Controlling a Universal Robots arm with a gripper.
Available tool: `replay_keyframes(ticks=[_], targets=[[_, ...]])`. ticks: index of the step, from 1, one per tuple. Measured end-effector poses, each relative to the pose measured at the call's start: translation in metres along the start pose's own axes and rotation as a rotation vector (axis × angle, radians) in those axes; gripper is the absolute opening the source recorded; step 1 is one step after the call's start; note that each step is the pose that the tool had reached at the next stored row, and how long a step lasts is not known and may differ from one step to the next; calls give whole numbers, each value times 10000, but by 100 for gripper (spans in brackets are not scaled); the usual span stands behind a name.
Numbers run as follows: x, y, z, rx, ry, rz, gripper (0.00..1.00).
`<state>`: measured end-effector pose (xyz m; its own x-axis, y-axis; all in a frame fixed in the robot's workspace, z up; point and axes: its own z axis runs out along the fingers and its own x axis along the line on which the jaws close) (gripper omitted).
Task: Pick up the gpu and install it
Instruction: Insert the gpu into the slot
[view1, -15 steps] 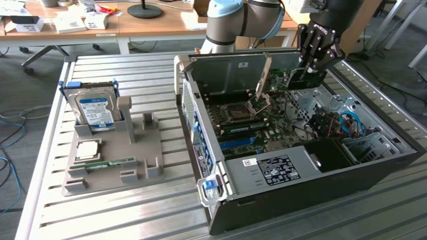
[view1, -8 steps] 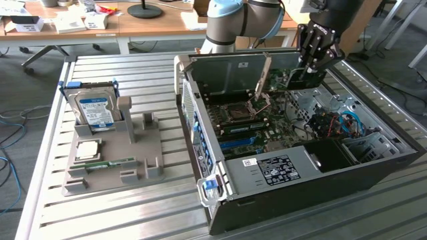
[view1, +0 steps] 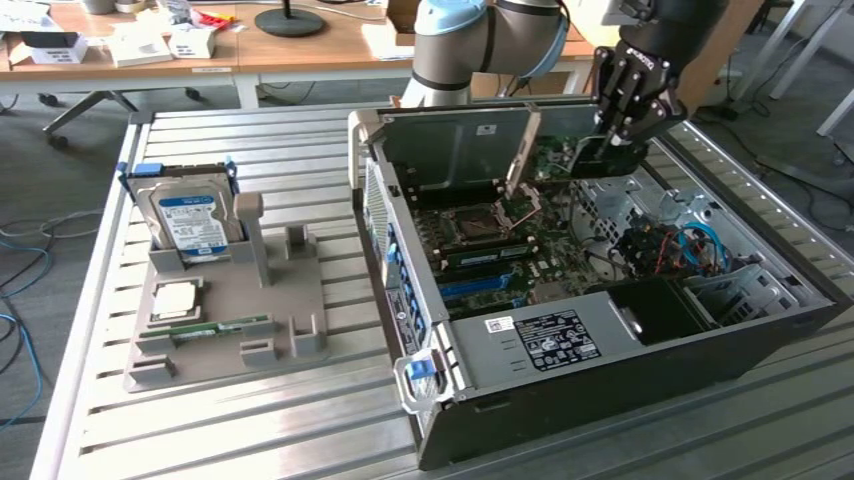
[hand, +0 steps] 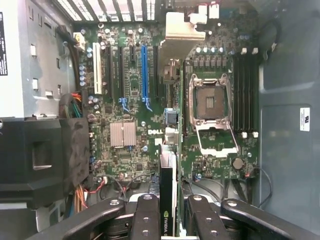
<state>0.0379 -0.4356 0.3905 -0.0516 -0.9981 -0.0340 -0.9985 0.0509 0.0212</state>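
Here your gripper (hand: 168, 206) is clenched on the gpu (hand: 168, 175), with its black, jointed metal fingers (hand: 146, 215) pinching the thin card from both sides. You see the card edge-on: a dark face with a green strip, hanging above the green motherboard (hand: 130, 100) inside the open black computer case (view1: 641, 350). Long black and blue slots (hand: 144, 70) run beside a square, silvery processor socket (hand: 210, 102). Well apart, a blue-labelled hard drive (view1: 187, 222) stands upright in a grey moulded holder (view1: 267, 330) on the ribbed metal table (view1: 267, 430).
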Motion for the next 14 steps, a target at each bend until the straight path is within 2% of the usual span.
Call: replay_keyframes(ticks=[3,6,14], targets=[[3,-1,4,-143,5,4,26],[5,-1,16,-216,9,8,26],[8,-5,86,-224,11,-49,26]])
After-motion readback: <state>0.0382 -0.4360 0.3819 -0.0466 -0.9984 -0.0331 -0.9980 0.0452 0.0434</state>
